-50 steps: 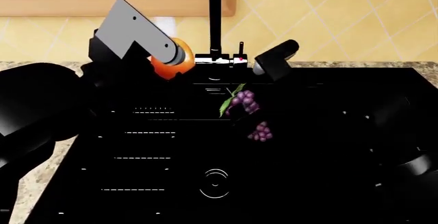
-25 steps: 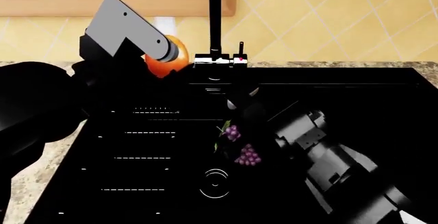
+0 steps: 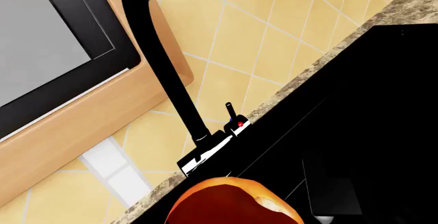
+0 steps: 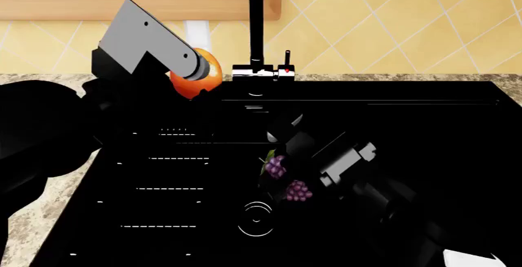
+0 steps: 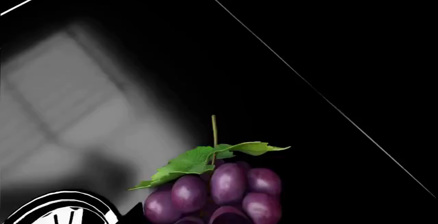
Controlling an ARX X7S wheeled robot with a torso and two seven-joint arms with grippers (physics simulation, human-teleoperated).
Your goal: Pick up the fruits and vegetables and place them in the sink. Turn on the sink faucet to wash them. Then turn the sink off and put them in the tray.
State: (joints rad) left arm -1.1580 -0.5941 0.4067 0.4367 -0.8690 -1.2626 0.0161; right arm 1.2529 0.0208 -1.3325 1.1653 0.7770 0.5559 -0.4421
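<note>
Purple grape bunch [image 4: 285,178] hung low over the glossy black sink [image 4: 408,132], gripped by the right end effector [image 4: 285,157], which was narrow and clamped on the bunch near its stem end, as best the dark render allowed. In the right wrist view the grapes [image 5: 219,190] showed right under the camera w/ the drain ring [image 5: 58,208] close beside, so the bunch sat roughly mid-basin, just beyond the drain [image 4: 256,218] toward the back edge of the bench.

Left end effector [image 4: 192,74] was up at the back edge, left of the faucet [image 4: 256,35], closed around the orange-red fruit [image 4: 195,74]; fruit was above the basin rim, not yet in.

Step in hand, by my read: setting the grapes down. Best to lower till the berries rest on the basin floor, then open, not drop from height, since the bunch may roll or tip. Pull the arm back clear of the lever [image 4: 286,65] w/ the red dot, as a bump could start water early. The fruit needs lowering past the rim too, clear of the spout base, and near the grapes so both catch the stream.
</note>
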